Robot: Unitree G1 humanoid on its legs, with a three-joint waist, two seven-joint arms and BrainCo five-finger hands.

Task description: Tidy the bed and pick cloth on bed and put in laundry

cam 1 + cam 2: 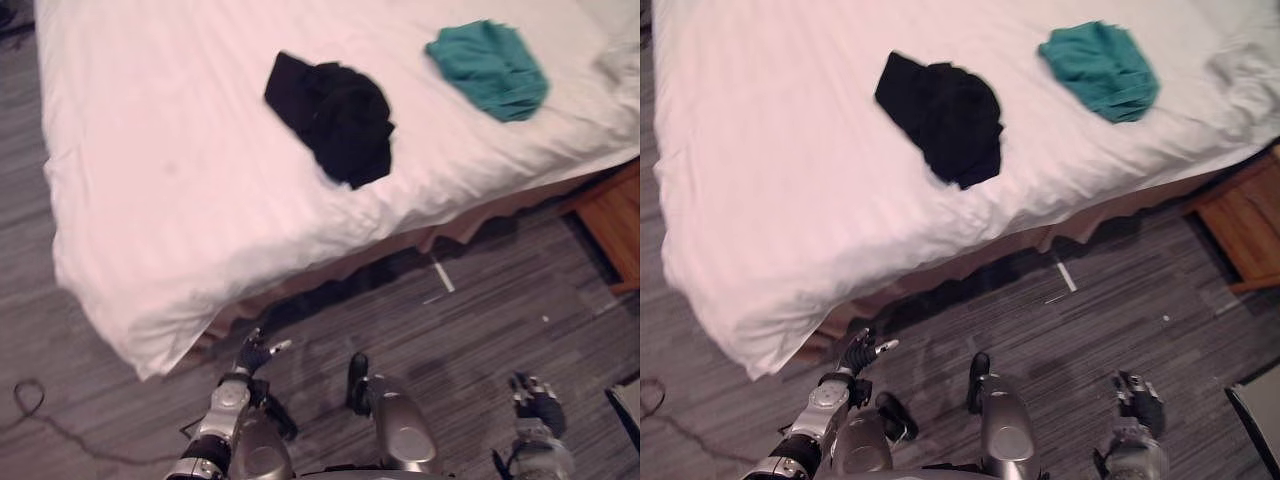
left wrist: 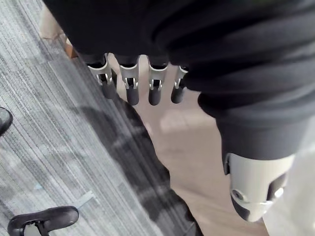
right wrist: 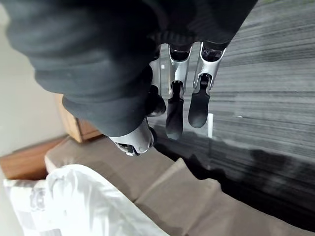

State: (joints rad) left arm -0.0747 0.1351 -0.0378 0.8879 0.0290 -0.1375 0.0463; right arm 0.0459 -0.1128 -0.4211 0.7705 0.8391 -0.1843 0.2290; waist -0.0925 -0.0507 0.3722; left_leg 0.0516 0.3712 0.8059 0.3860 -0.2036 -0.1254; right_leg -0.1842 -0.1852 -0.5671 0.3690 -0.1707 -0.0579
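Note:
A crumpled black cloth (image 1: pixel 335 115) lies in the middle of the white bed (image 1: pixel 150 170). A teal cloth (image 1: pixel 490 67) lies on the bed to its right, near the far side. My left hand (image 1: pixel 255 352) hangs low over the floor just off the bed's near corner, fingers (image 2: pixel 129 86) straight and holding nothing. My right hand (image 1: pixel 535 400) hangs low at the right over the grey floor, well short of the bed, its fingers (image 3: pixel 173 110) relaxed and empty.
A wooden bedside table (image 1: pixel 612 222) stands at the right by the bed's edge. Rumpled white bedding (image 1: pixel 1245 75) lies at the bed's far right. The tan bed skirt (image 1: pixel 450 230) hangs below the sheet. A dark object's edge (image 1: pixel 625 410) shows at the lower right.

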